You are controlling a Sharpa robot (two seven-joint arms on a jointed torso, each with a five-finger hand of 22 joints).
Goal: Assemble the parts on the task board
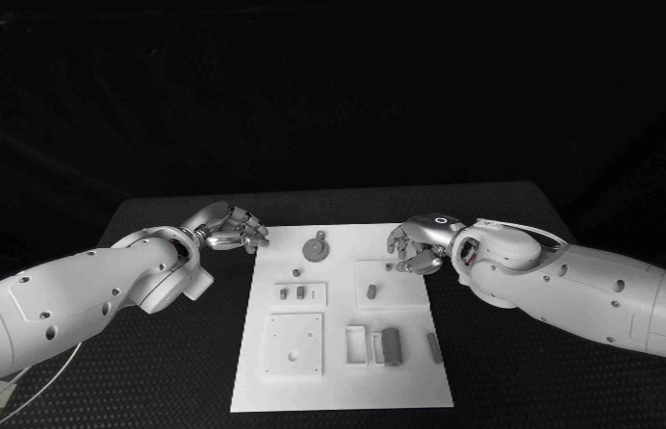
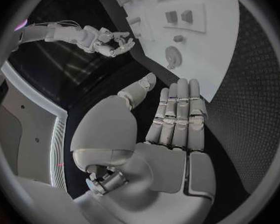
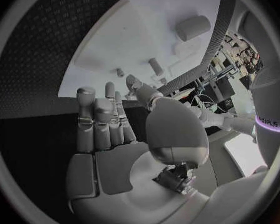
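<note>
Black table point(image 1: 166, 352) across the lower half of the head view. White task board point(image 1: 340, 391) lying on it at centre, running from mid-frame down towards the bottom edge.

Left hand point(image 1: 231, 227) at the board's upper left corner, just off its edge, fingers loosely extended and apart in the left wrist view, grasping nothing. Right hand point(image 1: 420, 244) over the board's upper right edge, fingers curved downward; in the right wrist view fingers partly bent, unevenly curled, nothing seen between them, so released as far as can be told.

Grey parts spread over the board: a round piece with a small tab point(image 1: 317, 248) near the upper centre, between the two hands; a dark oblong block point(image 1: 393, 345) at lower right centre, beside pale upright slots; a slim peg point(image 1: 371, 292) on the right square plate; two short pegs point(image 1: 293, 293) on the small oblong plate above the left square plate.

Judged as the right hand's approach to a small peg: no part lifted, both hands at the board's far end. Next move likely a grasp of the nearest loose piece, probably the small peg by the right hand's fingers; calls for a fine pinch from above and steady aim, without nudging neighbouring pegs.
</note>
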